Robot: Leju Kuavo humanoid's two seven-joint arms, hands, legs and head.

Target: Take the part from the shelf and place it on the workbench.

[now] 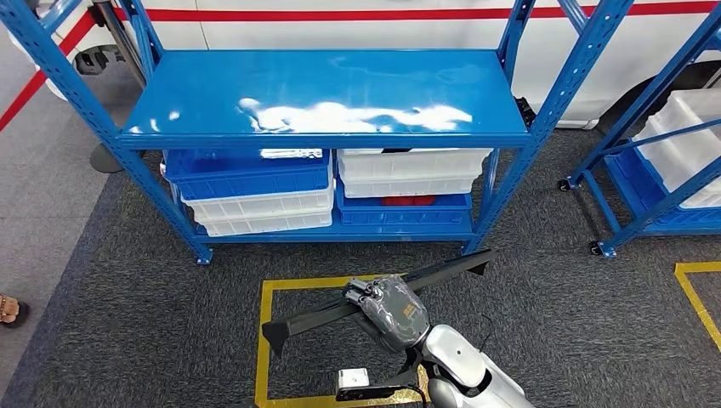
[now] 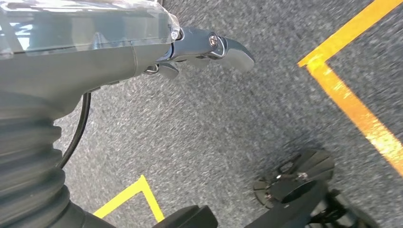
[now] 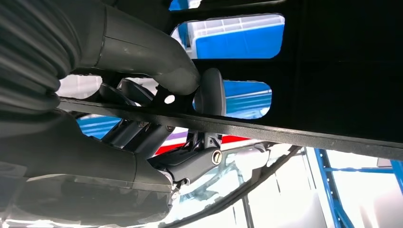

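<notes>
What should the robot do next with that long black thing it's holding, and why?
Probably turn away from the blue shelf and carry it off to find the workbench. The right hand already grips the long black part over the yellow-lined floor, clear of the shelf, and there is no workbench in front of it.

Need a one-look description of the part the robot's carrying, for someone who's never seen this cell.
Start at the blue shelf rack, then drop to the yellow floor square before it. There the right hand grips a long, flat black part, the one slim dark strip, unlike the boxy bins.
</notes>
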